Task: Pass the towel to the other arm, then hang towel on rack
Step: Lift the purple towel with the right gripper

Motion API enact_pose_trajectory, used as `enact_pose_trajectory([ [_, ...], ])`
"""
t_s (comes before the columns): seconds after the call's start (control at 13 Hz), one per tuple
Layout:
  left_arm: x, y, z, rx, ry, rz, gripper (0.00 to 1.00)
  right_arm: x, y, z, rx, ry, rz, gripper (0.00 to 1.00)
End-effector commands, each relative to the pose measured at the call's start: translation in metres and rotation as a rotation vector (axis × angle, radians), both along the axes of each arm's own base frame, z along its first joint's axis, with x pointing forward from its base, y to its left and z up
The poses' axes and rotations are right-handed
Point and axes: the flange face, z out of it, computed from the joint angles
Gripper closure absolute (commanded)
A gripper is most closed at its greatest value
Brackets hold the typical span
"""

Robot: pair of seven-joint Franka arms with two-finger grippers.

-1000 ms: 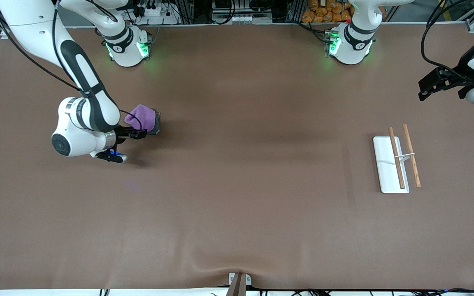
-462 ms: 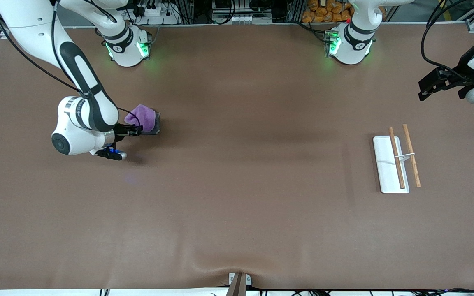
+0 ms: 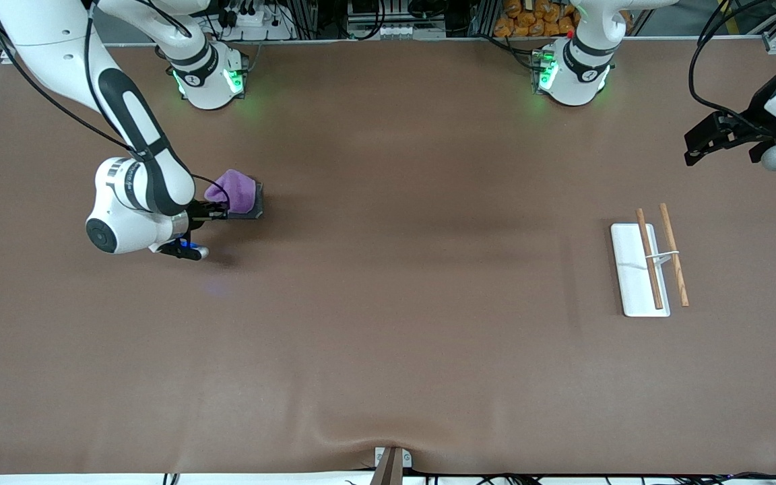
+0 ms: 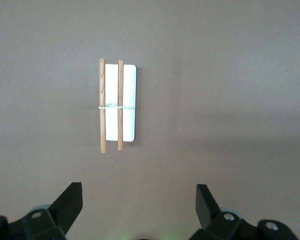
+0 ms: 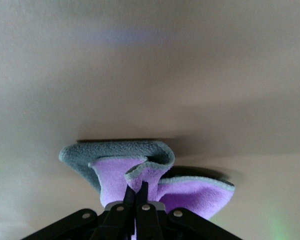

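- Progress: early. Towel [image 3: 234,192] is pinched but not lifted off the table [image 3: 388,337]; hand-over and hanging both left to do, judging by where things lie.
- Right gripper [image 3: 221,214]: low at the towel, toward the right arm's end of the table. Right wrist view shows its fingers [image 5: 138,200] pressed together on a raised fold of the cloth [image 5: 145,172], almost no gap between them. Grip looks to be on one pleat only, not on the whole bundle.
- Towel: purple on the inner face, grey-green on the outer face and along the hem. Soft, fleecy look. Bunched into loose folds; one grey flap lies flat on the table, purple lobes stand up around the fingers. Likely to drape and unfold once lifted, so the free end may hang well below the grip.
- Left gripper [image 3: 701,145]: up in the air, over the table edge at the left arm's end. Jaws spread wide, nothing between them; left wrist view confirms both fingers [image 4: 67,202] well apart. Arm waits.
- Rack [image 3: 651,266]: on the table toward the left arm's end, well apart from the towel. White flat base, two thin brown rods lying parallel, joined near the middle by a thin white wire. Nothing on it.
- Remaining, as judged: lift the towel, carry it toward the middle, let the left gripper take it, drape it over the rods.
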Motion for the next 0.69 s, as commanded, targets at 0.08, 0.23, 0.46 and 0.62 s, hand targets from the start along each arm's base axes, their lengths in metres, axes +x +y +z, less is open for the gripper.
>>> enact_pose_trajectory([
  [0.08, -0.001, 0.002, 0.003, -0.015, 0.002, -0.015, 0.00, 0.021, -0.029, 0.053, 0.064, 0.073, -0.016, 1.00],
  [0.23, 0.000, 0.002, 0.002, -0.015, 0.002, -0.015, 0.00, 0.036, -0.029, 0.086, 0.089, 0.107, -0.004, 1.00],
  [0.46, 0.001, 0.002, 0.001, -0.015, 0.004, -0.015, 0.00, 0.055, -0.022, 0.140, 0.110, 0.117, -0.009, 1.00],
  [0.62, 0.001, 0.002, 0.001, -0.015, 0.002, -0.015, 0.00, 0.068, -0.001, 0.176, 0.106, 0.154, -0.079, 1.00],
])
